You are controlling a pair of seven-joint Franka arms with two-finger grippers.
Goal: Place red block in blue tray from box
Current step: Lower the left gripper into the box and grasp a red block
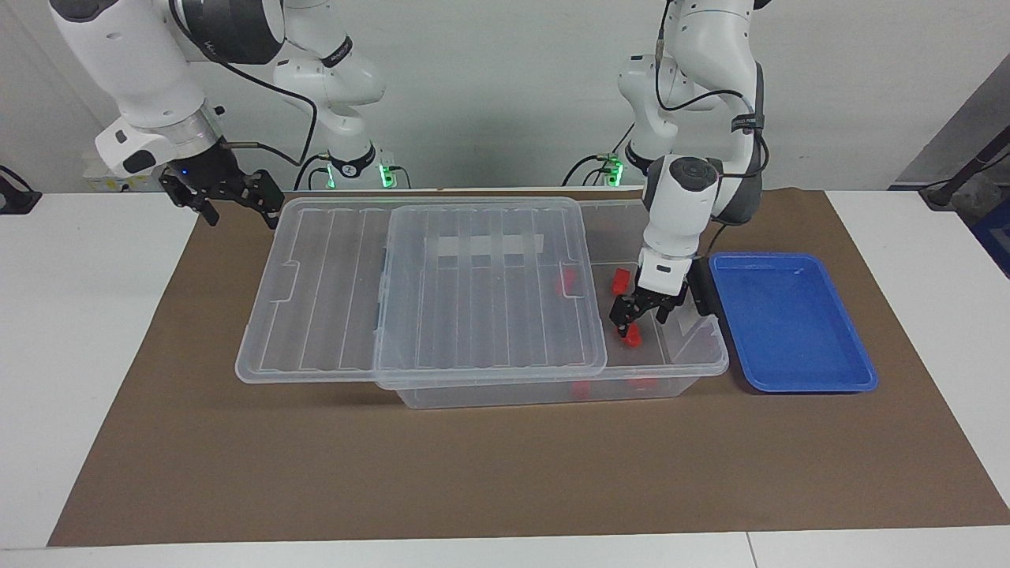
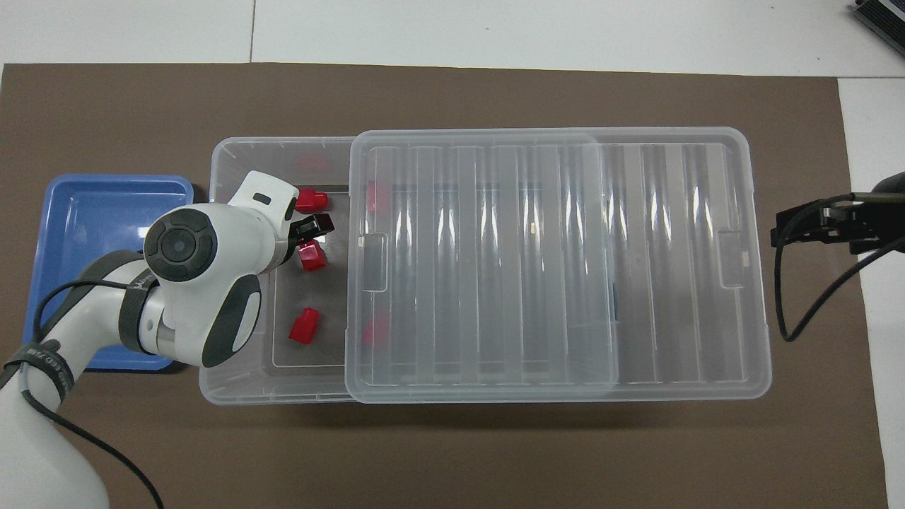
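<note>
left fingers [image 1: 641, 314] open over red block [image 1: 632, 338]

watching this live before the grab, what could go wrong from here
The open left gripper is down inside the box over the middle red block. Closing off-center could knock it away. The slid-aside lid edge and the bin wall sit close by, so the lift toward the blue tray might clip either.
</note>
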